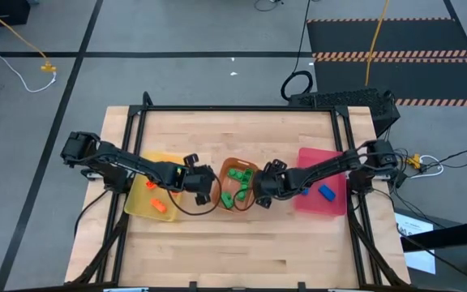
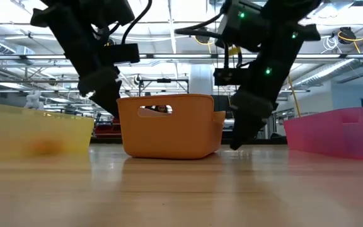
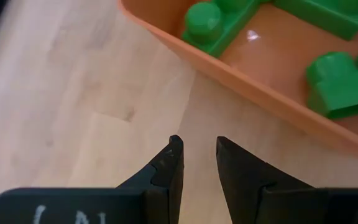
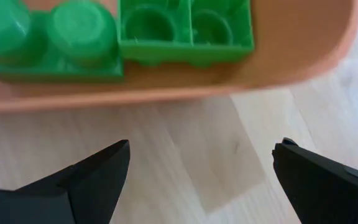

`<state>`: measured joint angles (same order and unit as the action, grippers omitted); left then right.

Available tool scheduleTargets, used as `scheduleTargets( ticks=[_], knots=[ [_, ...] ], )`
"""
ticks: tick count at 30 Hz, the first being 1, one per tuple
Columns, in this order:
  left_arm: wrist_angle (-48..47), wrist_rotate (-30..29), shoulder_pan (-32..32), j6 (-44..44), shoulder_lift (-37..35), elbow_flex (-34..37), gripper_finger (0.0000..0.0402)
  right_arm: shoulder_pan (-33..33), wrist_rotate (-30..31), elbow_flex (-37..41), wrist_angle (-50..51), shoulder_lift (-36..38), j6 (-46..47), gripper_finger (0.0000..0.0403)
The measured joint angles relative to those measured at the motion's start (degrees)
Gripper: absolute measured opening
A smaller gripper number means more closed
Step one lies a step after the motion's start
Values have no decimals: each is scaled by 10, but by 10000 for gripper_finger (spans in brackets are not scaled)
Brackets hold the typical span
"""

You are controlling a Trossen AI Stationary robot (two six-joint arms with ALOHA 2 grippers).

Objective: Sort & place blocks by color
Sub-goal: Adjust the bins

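Left gripper [image 3: 194, 158]: my fingers nearly closed, empty, over bare wood just outside the orange rectangular tray [image 1: 248, 168].
Right gripper [image 4: 201, 165]: spread wide, empty, beside the same tray's opposite wall.
Green studded plastic bricks [image 1: 235, 185]: I count about four inside it.
Yellow tray [image 1: 142, 207]: two orange bricks [image 1: 156, 203].
Pink tray [image 1: 319, 158]: two blue bricks [image 1: 327, 192].

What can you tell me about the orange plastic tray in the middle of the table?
The orange plastic tray is a small rectangular tub with rounded corners and a handle cut-out in its end wall. It stands upright on the wooden table, between the yellow tray and the pink tray. Green studded bricks lie inside. The left gripper and right gripper hover beside it, neither touching.
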<state>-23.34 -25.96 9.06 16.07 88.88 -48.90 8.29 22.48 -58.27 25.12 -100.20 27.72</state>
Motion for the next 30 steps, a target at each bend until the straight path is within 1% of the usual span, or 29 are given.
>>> scheduleTargets(
  ticks=[3, 9, 18, 23, 30],
  knots=[
    [11, 22, 1, 10, 0, 0, 97, -13, 0, 11, -39, 0, -20, 375],
    [38, 26, 13, 19, 0, 0, 97, -33, 0, 11, -85, 0, -64, 375],
    [89, 26, 34, 22, 0, 0, 97, -57, 0, 12, -91, 0, -94, 375],
    [93, 27, 38, 26, 0, 0, 97, -65, -1, 12, -103, 0, -102, 375],
    [82, 26, 38, 26, 0, 0, 97, -58, -3, 12, -103, 0, -92, 376]
  ],
)
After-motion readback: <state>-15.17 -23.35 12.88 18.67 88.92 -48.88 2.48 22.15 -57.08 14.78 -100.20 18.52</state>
